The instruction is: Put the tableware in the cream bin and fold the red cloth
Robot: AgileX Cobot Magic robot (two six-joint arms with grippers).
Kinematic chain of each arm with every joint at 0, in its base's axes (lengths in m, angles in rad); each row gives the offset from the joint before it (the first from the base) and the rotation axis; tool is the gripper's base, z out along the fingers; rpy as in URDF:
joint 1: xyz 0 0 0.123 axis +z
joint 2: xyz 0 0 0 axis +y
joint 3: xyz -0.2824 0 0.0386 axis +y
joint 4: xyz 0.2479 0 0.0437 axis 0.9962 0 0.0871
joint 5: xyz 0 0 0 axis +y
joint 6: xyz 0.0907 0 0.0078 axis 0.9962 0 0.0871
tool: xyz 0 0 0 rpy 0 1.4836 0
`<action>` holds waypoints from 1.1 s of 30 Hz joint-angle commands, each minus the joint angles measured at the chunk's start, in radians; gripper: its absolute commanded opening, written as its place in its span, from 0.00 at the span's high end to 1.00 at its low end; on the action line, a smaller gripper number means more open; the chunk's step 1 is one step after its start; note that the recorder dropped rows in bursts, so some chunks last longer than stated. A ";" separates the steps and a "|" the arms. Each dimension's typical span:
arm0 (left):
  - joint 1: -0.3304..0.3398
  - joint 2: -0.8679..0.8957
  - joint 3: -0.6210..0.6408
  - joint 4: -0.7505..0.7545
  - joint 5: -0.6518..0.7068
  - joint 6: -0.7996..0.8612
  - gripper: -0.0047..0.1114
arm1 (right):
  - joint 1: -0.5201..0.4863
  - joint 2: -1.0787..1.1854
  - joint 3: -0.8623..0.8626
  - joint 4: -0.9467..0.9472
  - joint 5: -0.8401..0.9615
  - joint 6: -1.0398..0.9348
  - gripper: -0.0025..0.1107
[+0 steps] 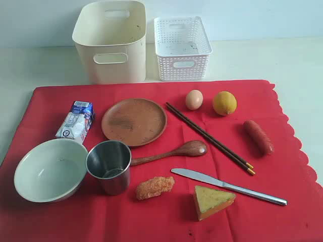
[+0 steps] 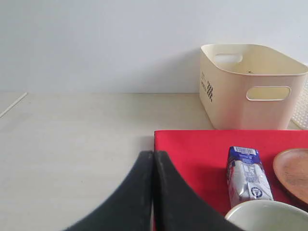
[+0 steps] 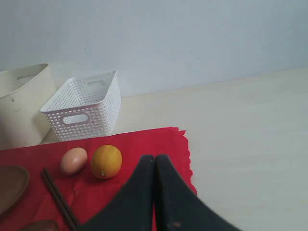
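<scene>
Left gripper (image 2: 153,158) and right gripper (image 3: 155,161) are both pressed shut and empty, parked off the work. Just before the cream bin (image 1: 101,73) spreads the red cloth (image 1: 292,171), carrying the wooden plate (image 1: 133,121), bowl (image 1: 49,169), steel cup (image 1: 109,165), wooden spoon (image 1: 171,153), chopsticks (image 1: 209,137) and table knife (image 1: 227,186). These likely need binning before the cloth is folded.

a pale cream bench (image 1: 252,58) with faint wood grain runs back to a plain, pale grey-white wall (image 1: 242,17), meeting it in a straight line along the bench's far edge. the light is soft and even, shadows weak. the left wrist view shows a thin slanting line (image 2: 12,105) on the bare bench top.
</scene>
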 commanded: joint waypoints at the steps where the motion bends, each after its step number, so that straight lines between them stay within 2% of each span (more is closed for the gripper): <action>1: -0.004 -0.006 -0.003 -0.002 -0.003 0.001 0.95 | 0.001 -0.006 0.006 -0.007 -0.008 -0.008 0.98; 19: -0.004 -0.006 -0.003 -0.002 -0.003 0.001 0.95 | 0.001 -0.006 0.006 -0.007 -0.025 -0.008 0.98; 33: -0.004 -0.006 -0.003 -0.002 -0.003 0.001 0.95 | 0.001 -0.006 0.006 -0.005 -0.164 -0.008 0.98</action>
